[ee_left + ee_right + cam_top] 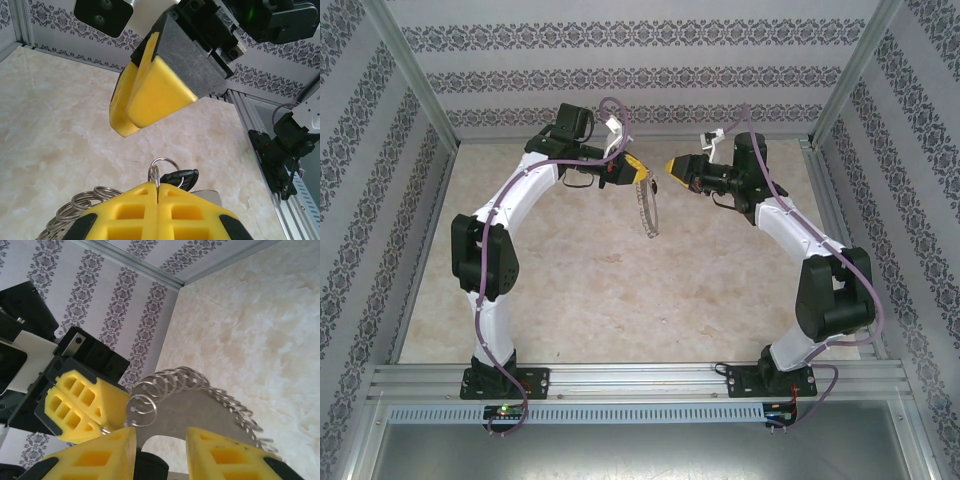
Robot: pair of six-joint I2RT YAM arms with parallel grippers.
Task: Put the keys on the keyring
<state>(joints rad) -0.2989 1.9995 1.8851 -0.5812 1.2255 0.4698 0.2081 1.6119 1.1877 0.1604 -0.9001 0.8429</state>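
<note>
My left gripper (158,187) is shut on one small loop of the keyring (85,205), and more silver loops trail off to the lower left. From above, the keyring (645,212) hangs down from the left gripper (640,180) like a chain. The key's black head (182,177) sits just right of those fingertips, with a loop's wire (165,161) crossing it. My right gripper (160,432) is open, its tips close to the ring's flat metal band (200,407). It faces the left gripper (75,405) a short way off. The right gripper (124,127) hovers beside the key, apart from it.
Both arms meet above the back middle of the marble tabletop (620,290). Patterned walls (620,75) close in the back and sides. An aluminium rail (640,380) runs along the near edge, and a frame post (250,115) stands at the right.
</note>
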